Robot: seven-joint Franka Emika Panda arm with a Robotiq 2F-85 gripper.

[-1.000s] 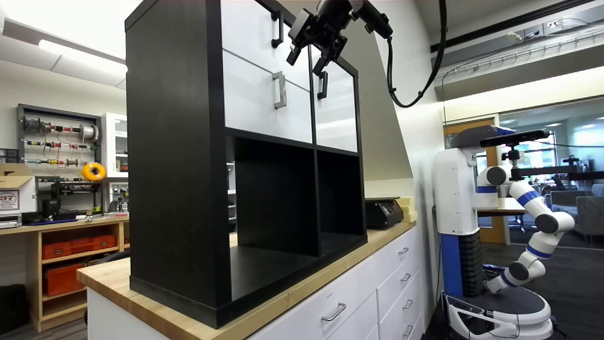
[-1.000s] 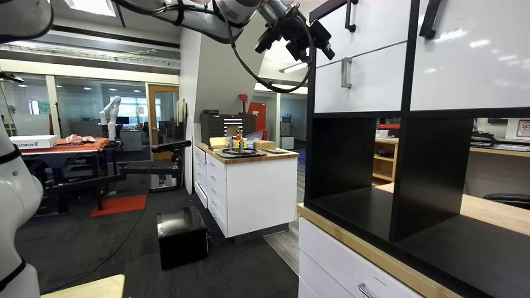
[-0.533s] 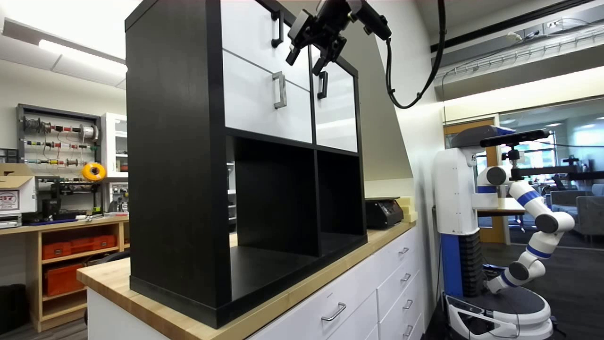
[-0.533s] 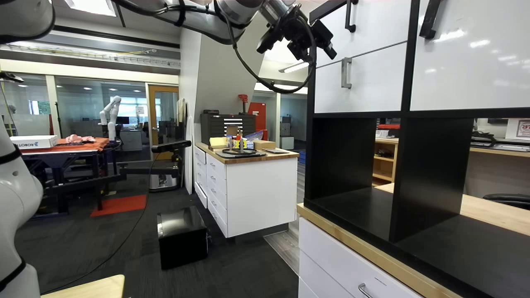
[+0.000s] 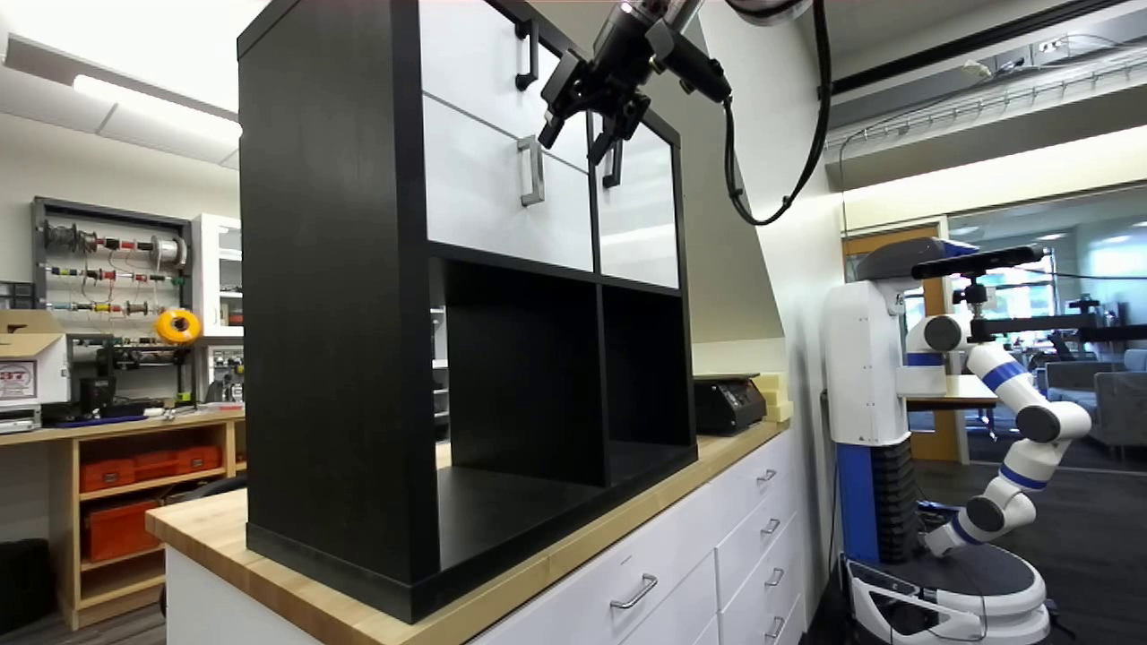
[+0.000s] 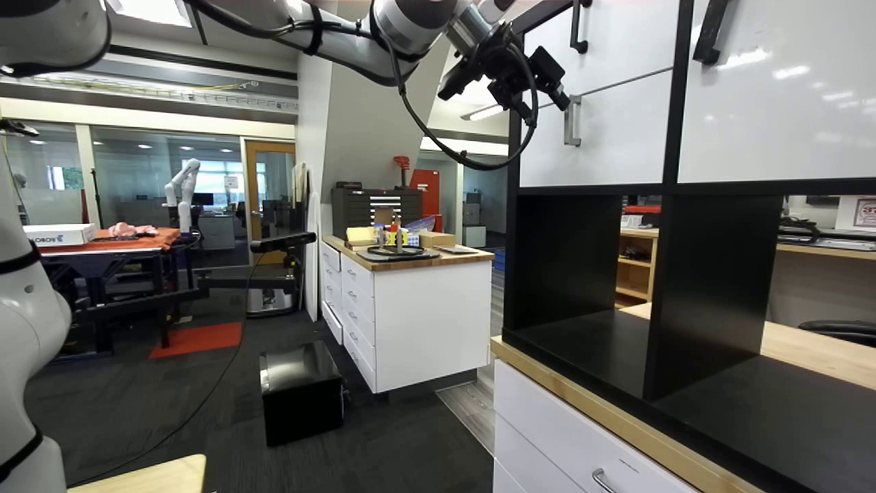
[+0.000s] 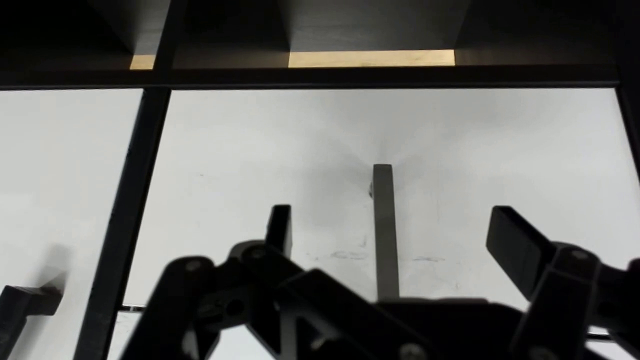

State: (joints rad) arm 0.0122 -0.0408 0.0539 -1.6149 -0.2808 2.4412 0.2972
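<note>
White counter (image 6: 431, 329), wood-topped; in an exterior view, sides as seen there. Yellow block (image 6: 361, 235), one, on the counter's top, toward the back left. Cardboard box (image 6: 436, 239), one, on the counter's top, toward the right. Tool chest (image 6: 357, 207), black, beyond the counter. Black box (image 6: 302, 400), glossy, on the floor (image 6: 383, 452), near the counter's left side. Red mat (image 6: 198, 340), flat, well left of the counter. Orange cloth (image 6: 140, 244), farther left of the counter. Door (image 6: 270, 146), wood-framed, beyond the counter, leftward.
</note>
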